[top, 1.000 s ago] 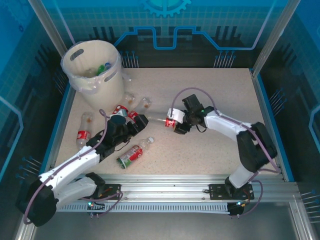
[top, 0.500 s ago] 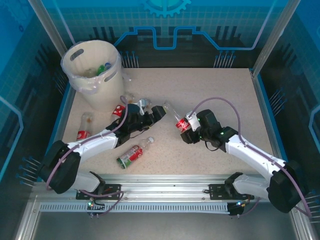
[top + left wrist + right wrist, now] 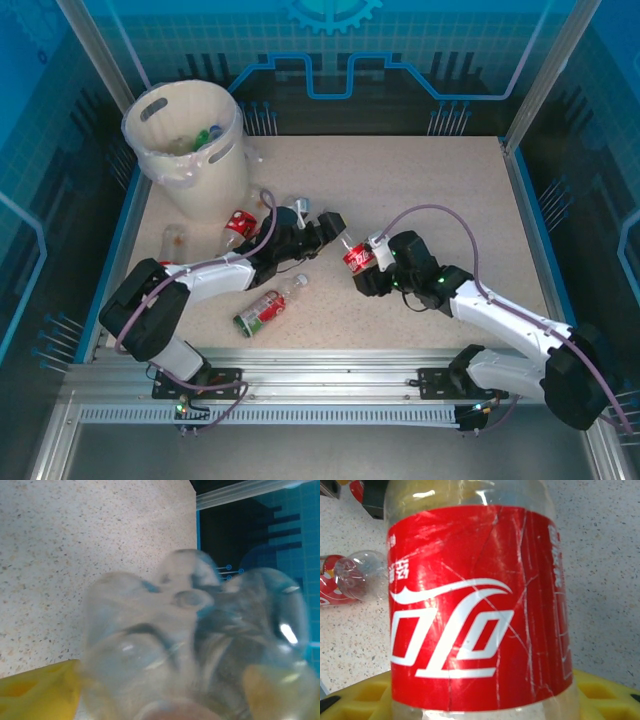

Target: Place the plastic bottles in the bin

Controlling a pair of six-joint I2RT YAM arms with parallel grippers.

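The right fingers [image 3: 360,700] clamp a red-labelled bottle [image 3: 470,620] by its middle; a clear bottle base [image 3: 190,630] sits between the left fingers [image 3: 35,692], grip impossible to tell.

Bright even light; L-wrist bottle [image 3: 190,645] blurred

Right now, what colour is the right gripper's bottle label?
Red with white letters on the bottle; right wrist view.
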